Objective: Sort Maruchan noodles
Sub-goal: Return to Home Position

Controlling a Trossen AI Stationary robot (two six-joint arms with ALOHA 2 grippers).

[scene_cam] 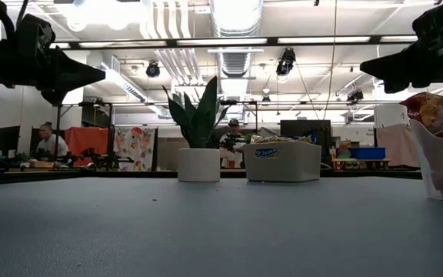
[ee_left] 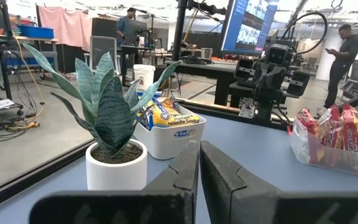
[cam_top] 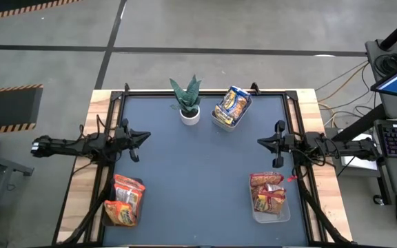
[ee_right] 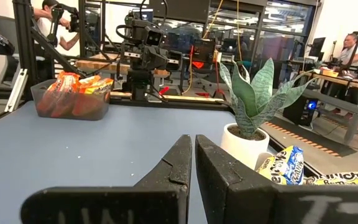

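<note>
- Left gripper hangs raised over the table's left side, arm stretched level, fingers clenched on nothing.
- Right gripper mirrors it on the right, also clenched empty.
- Blue noodles lie in the far bin; orange noodles near left, red noodles near right.

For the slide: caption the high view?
Binned by colour: orange packets bottom left, red packets bottom right, yellow-blue packets by the plant; left gripper and right gripper shut, empty.
</note>
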